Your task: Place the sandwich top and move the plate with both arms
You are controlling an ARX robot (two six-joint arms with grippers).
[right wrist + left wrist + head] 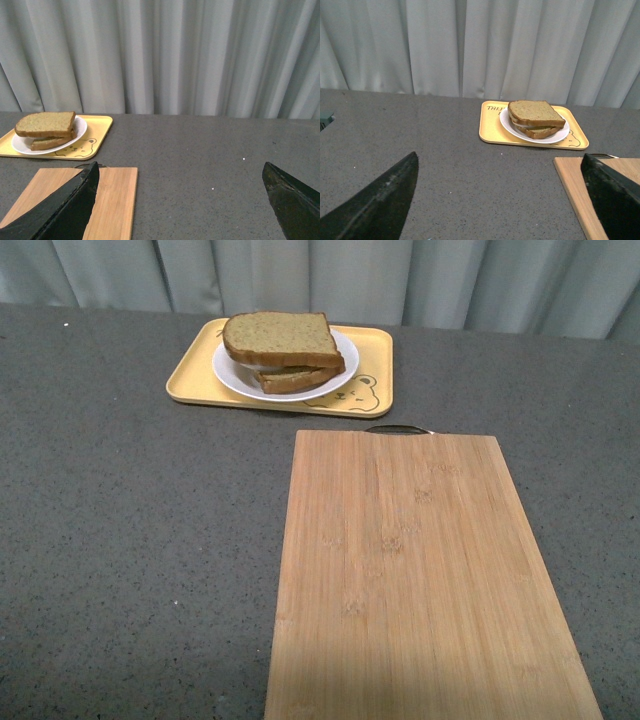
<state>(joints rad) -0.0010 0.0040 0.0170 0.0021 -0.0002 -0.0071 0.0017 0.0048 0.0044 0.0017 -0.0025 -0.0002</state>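
The sandwich top (278,338), a tan speckled slice with brown crust, lies on another slice on the white plate (232,373). The plate sits on a yellow bear-printed tray (190,377) at the back of the table. The stack also shows in the left wrist view (535,113) and the right wrist view (45,123). Neither arm shows in the front view. My left gripper (502,200) is open and empty, well short of the tray. My right gripper (182,200) is open and empty over the grey table, to the right of the tray.
A bamboo cutting board (420,570) lies in front of the tray, reaching to the table's near edge; it also shows in the wrist views (575,190) (107,200). The table is grey and speckled (130,540). A pale curtain (400,275) hangs behind it.
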